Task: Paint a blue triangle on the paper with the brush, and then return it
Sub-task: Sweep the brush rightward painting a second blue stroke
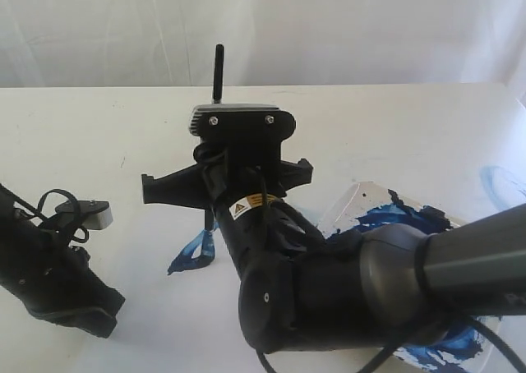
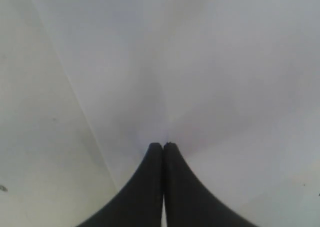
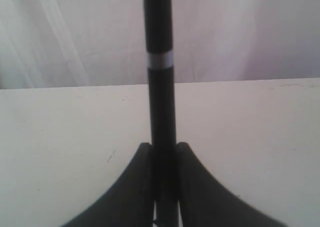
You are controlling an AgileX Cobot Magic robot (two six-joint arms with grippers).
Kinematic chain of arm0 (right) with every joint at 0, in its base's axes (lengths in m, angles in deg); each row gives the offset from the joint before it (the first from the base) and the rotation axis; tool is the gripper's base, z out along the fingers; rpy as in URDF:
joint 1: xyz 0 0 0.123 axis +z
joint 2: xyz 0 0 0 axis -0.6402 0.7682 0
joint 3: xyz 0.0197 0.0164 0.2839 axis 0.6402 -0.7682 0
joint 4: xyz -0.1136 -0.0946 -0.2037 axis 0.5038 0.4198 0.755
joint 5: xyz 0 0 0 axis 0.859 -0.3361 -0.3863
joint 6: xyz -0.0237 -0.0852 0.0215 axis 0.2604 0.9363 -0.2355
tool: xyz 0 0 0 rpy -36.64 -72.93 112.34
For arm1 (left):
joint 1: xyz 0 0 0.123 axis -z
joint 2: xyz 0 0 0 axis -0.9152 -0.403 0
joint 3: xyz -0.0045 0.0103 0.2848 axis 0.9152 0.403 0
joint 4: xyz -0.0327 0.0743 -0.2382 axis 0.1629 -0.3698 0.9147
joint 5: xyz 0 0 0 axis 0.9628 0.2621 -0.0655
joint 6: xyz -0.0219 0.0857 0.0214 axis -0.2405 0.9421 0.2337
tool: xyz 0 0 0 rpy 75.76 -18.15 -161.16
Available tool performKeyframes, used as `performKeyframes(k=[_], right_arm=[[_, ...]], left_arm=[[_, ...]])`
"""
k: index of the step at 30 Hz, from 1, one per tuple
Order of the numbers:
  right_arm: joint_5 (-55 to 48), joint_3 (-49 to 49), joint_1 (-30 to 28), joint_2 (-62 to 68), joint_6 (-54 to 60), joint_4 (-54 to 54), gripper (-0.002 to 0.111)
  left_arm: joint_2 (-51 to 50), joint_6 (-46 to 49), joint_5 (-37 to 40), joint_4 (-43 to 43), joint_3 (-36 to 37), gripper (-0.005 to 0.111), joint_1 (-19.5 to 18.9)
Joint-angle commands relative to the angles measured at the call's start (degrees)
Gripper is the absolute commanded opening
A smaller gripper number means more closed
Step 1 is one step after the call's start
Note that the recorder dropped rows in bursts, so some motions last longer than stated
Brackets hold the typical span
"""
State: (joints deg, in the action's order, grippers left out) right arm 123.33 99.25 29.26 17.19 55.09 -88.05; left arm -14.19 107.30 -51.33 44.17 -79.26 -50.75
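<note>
My right gripper is shut on the brush, a thin black handle with a silver band that stands upright between the fingers. In the exterior view the handle's top sticks up behind the right wrist, and its lower end comes down to the blue triangle, streaky strokes on the white surface. The bristle tip is hard to make out. My left gripper is shut with nothing in it, over the pale paper, whose edge runs diagonally past it.
A white dish smeared with dark blue paint lies to the right, mostly covered by my right arm. A pale blue smudge marks the table's far right. My left arm rests at the lower left.
</note>
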Motion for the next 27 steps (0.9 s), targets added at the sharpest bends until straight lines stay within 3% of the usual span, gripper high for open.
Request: performKeyframes(k=[1, 11, 27], right_arm=[[1.0, 0.0, 0.0, -1.4, 6.9, -4.4, 0.000], [6.7, 0.0, 0.0, -1.7, 15.2, -15.6, 0.000], [8.5, 0.0, 0.1, -4.0, 16.9, -17.2, 0.000]], left_arm=[[0.1, 0.2, 0.6, 0.6, 0.4, 0.000, -0.1], [0.1, 0.2, 0.6, 0.6, 0.4, 0.000, -0.1], [0.1, 0.2, 0.6, 0.6, 0.4, 0.000, -0.1]])
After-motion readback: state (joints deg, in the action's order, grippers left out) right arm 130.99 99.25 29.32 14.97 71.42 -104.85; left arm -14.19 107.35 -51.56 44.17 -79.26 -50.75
